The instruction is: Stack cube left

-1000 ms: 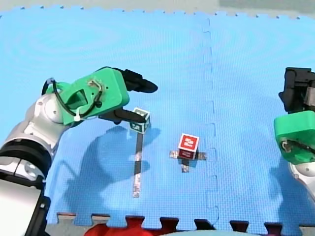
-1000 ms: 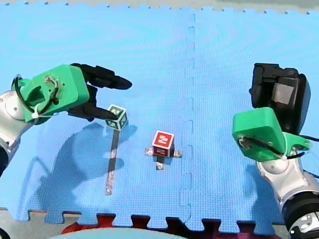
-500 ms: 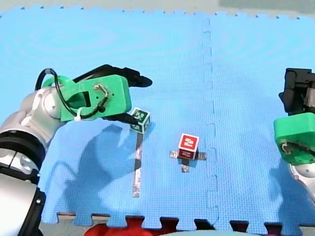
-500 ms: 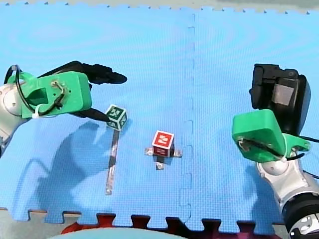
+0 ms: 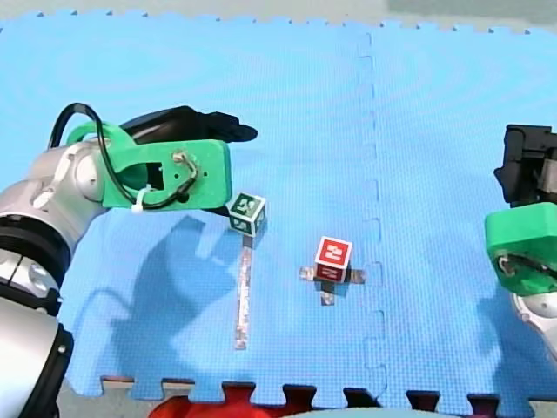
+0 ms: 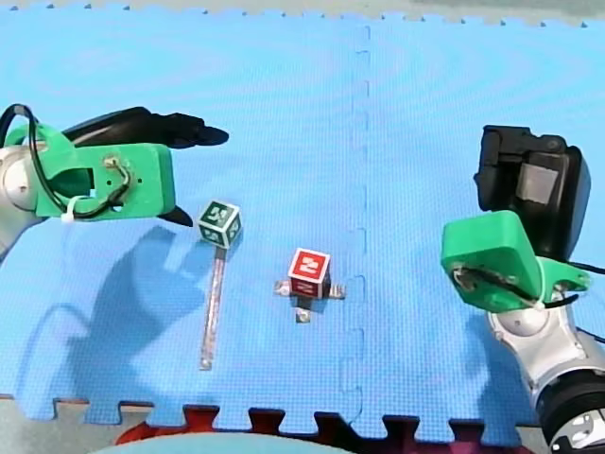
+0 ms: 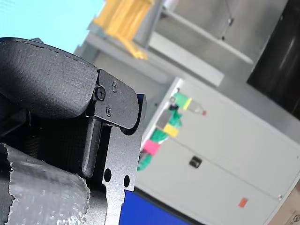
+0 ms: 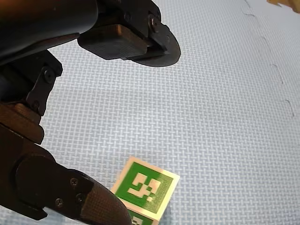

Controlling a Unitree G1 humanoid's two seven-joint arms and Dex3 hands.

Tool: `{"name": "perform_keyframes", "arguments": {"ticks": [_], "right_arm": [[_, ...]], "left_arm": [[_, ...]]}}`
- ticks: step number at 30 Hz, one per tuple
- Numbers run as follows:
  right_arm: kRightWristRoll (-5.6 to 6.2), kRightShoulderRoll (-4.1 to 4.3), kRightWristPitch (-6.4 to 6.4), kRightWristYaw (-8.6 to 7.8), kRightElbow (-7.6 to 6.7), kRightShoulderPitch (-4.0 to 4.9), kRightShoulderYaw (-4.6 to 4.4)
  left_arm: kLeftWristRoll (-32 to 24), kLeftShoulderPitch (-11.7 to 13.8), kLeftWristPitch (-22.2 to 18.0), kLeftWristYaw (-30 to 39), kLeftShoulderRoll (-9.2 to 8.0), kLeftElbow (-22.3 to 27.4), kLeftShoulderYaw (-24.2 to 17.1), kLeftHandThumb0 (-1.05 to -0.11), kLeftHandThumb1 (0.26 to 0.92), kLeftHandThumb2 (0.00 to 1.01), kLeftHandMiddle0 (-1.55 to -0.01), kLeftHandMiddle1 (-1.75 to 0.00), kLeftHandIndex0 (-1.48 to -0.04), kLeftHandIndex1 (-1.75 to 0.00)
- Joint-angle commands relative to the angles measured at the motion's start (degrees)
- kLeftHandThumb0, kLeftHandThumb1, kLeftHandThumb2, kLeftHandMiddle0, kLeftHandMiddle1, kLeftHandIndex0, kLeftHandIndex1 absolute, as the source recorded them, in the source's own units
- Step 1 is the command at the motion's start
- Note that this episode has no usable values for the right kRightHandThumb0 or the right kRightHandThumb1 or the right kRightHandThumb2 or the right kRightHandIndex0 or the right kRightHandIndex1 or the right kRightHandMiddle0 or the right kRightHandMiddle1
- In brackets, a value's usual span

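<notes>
The left hand (image 6: 109, 180) holds nothing, its fingers (image 6: 184, 130) straight out. The green cube (image 6: 219, 224) sits just beside its lower fingertip. The red cube (image 6: 308, 272) lies farther past. The right hand (image 6: 525, 184), curled and empty, is far away.

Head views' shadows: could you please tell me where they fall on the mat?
First head view: the left hand, beside the green cube, throws a broad shadow on the mat toward the robot; the red cube darkens the tape cross under it. Second head view: a fainter shadow lies below the right hand, at the mat's right edge.
</notes>
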State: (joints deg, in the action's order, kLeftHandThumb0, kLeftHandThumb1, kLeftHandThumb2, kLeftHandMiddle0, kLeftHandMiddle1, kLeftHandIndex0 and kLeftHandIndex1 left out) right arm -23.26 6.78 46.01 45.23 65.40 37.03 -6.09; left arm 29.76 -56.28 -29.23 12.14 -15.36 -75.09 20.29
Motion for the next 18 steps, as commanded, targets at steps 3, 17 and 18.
{"name": "perform_keyframes", "arguments": {"ticks": [3, 17, 18], "right_arm": [[0.11, 0.44, 0.07, -0.11, -0.43, -0.25, 0.09], [-0.34, 0.55, 0.06, 0.46, -1.07, -0.63, 0.14], [-0.37, 0.55, 0.09, 0.5, -1.16, -0.69, 0.14]], "left_arm": [[-0.3, -0.4, 0.6, -0.2, -0.02, -0.2, -0.1, -0.5, 0.689, 0.0, -0.62, -1.39, -0.36, 0.0], [-5.1, 1.7, 0.4, 2.4, 1.73, -0.8, -3.9, -0.417, 0.672, 0.0, -0.9, -0.14, -0.59, -0.02], [-5.1, 1.8, 0.3, 2.4, 1.83, -0.7, -3.9, -0.416, 0.672, 0.0, -1.0, -0.19, -0.6, -0.02]]}}
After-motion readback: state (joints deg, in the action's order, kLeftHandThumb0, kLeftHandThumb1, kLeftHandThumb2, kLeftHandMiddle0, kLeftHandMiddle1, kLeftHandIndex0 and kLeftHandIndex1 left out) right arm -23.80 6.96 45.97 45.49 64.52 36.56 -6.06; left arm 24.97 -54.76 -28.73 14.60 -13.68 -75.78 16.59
